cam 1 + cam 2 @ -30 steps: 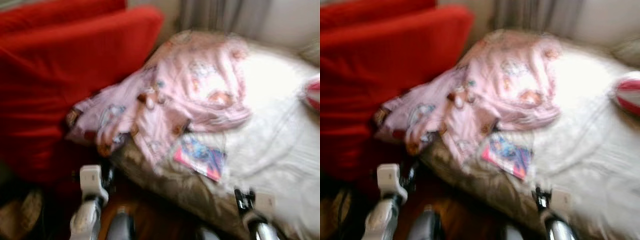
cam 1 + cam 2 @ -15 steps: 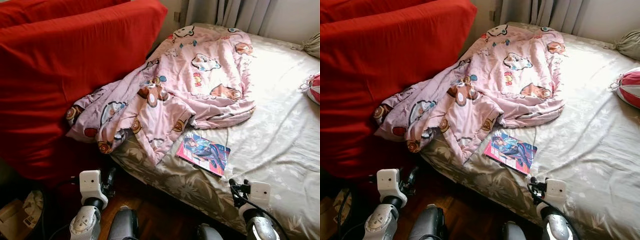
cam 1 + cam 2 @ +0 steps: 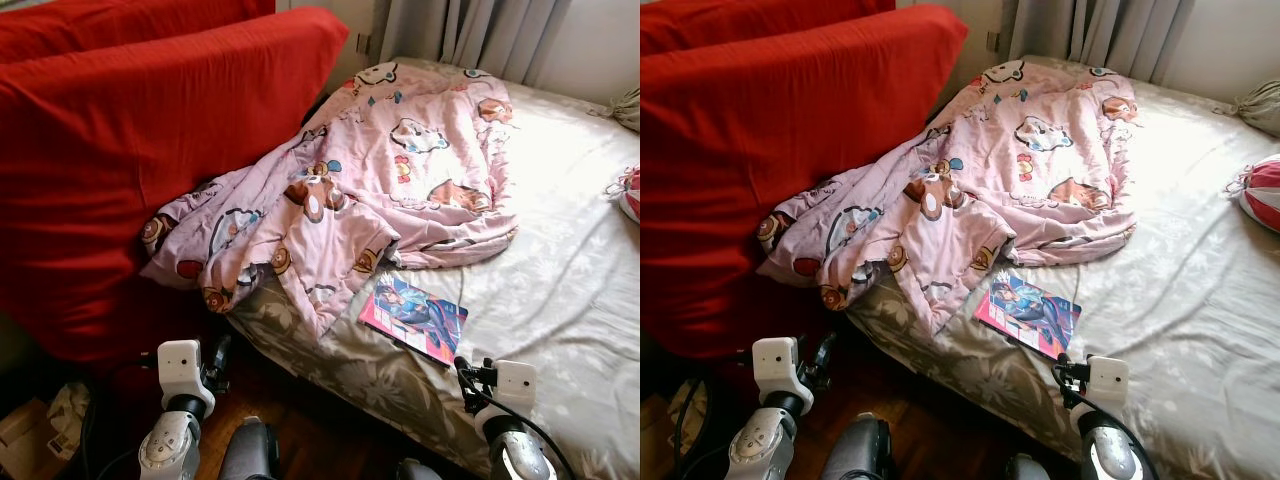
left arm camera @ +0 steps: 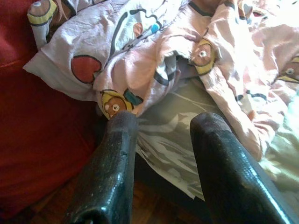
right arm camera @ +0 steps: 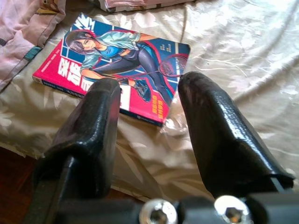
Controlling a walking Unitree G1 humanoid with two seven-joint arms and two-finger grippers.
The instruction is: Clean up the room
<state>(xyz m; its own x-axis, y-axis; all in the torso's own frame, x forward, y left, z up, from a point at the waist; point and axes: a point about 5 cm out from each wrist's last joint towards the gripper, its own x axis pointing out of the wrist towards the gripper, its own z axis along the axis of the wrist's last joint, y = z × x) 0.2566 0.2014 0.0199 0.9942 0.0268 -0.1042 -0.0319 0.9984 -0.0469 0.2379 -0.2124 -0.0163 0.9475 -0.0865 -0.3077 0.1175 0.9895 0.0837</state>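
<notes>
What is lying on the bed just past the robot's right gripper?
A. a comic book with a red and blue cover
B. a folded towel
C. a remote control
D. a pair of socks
A. In the right wrist view, the open right gripper points at a comic book lying flat on the bed sheet, beside the pink cartoon blanket.

— What fills the left of the frame?
— A red sofa (image 3: 130,170), beside a bed (image 3: 560,300) with a leaf-patterned sheet.
— And behind?
— Grey curtains (image 3: 470,35) at upper right, daylight on the bed; dark wooden floor (image 3: 300,440) below.
</notes>
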